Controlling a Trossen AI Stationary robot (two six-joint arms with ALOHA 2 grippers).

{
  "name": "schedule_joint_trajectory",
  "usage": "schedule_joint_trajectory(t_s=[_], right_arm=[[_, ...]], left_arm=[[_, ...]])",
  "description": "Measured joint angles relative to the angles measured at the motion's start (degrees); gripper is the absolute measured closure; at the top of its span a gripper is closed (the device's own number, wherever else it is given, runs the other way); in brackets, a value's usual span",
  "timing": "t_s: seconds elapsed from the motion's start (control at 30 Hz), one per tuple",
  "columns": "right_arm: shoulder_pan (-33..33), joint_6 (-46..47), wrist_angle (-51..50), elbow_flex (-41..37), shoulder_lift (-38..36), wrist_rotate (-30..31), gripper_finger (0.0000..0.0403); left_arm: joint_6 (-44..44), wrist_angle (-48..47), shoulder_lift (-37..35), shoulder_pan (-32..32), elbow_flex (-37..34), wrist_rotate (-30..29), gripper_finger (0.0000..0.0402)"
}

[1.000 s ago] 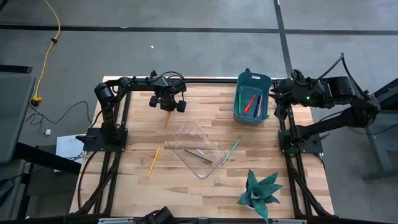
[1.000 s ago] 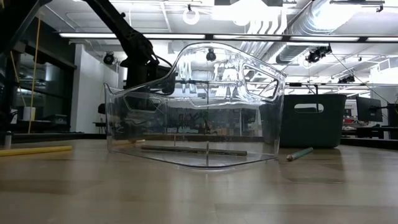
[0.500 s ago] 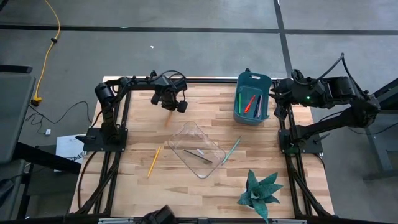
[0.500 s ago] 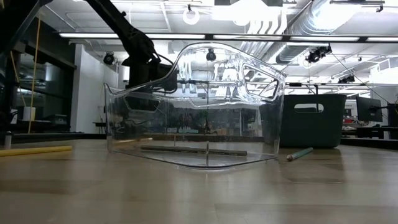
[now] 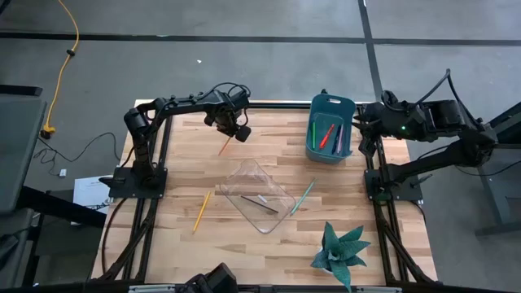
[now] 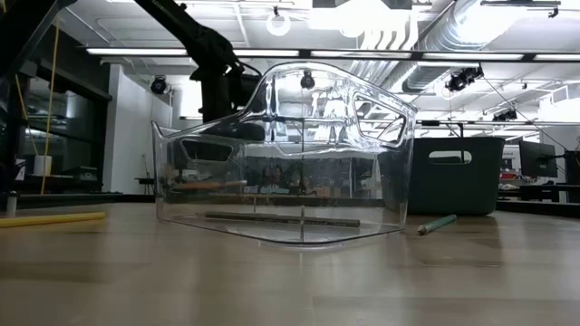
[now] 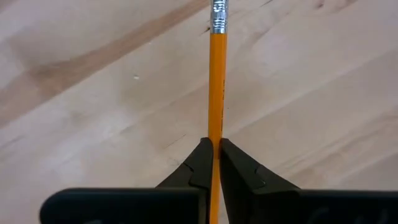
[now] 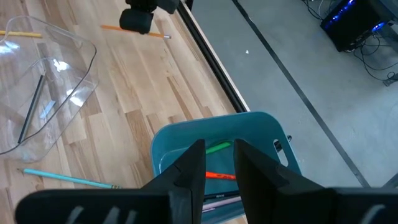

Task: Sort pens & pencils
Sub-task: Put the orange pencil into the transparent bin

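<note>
My left gripper (image 5: pixel 234 127) hangs over the far left of the table, shut on a yellow-orange pencil (image 7: pixel 216 81). A second yellow pencil (image 5: pixel 200 210) lies flat at the left. A pale teal pencil (image 5: pixel 303 197) lies flat to the right of the clear container (image 5: pixel 257 195). One dark pen (image 6: pixel 281 218) rests on the container's floor. Red-orange and green pens (image 8: pixel 219 176) lie in the teal bin (image 5: pixel 330 128). My right gripper (image 8: pixel 217 163) waits open, high above the bin's right side. My left gripper pinches the pencil's shaft (image 7: pixel 215 127) between its two fingers, partway along its length. The fingers point down from above and lie across the pencil. The metal-ferrule end (image 7: pixel 218 17) sticks out past them. The pencil is lifted clear of the table, about level (image 6: pixel 204 185).
A green plant (image 5: pixel 338 252) stands at the near right corner. The clear container sits mid-table between the two arms, the teal bin at the far right. Bare wood lies along the near edge and left of the container.
My left gripper has risen and shifted a little toward the table's right, rolling about its own axis while staying shut. The yellow pencil has come up off the wood with it and turned from pointing at the near edge to lying slantwise.
</note>
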Motion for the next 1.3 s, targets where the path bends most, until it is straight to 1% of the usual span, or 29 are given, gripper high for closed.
schedule_joint_trajectory(t_s=[0.23, 0.5, 0.67, 0.77, 0.97, 1.17, 1.3], right_arm=[[0.0, 0.0, 0.0, 0.0, 0.0, 0.0, 0.0327], [0.0, 0.0, 0.0, 0.0, 0.0, 1.2, 0.0327], [0.0, 0.0, 0.0, 0.0, 0.0, 1.4, 0.0327], [0.0, 0.0, 0.0, 0.0, 0.0, 2.6, 0.0327], [0.0, 0.5, 0.0, 0.0, 0.0, 3.7, 0.0327], [0.0, 2.4, 0.0, 0.0, 0.0, 5.5, 0.0327], [0.0, 4.8, 0.0, 0.0, 0.0, 5.5, 0.0327]], left_arm=[[4.7, -7.0, 0.0, 0.0, 6.3, -0.7, 0.039], [8.9, -10.7, 0.0, -2.8, 13.1, -1.5, 0.039], [10.6, -12.0, 0.0, -6.1, 16.5, -2.6, 0.039], [11.5, -13.2, 0.0, -8.0, 18.5, -2.6, 0.039], [14.0, -17.9, 0.0, -12.2, 23.5, -3.3, 0.039], [16.5, -23.7, 0.0, -17.7, 28.7, -6.1, 0.039], [17.6, -24.7, 0.0, -22.1, 31.1, -6.5, 0.039]])
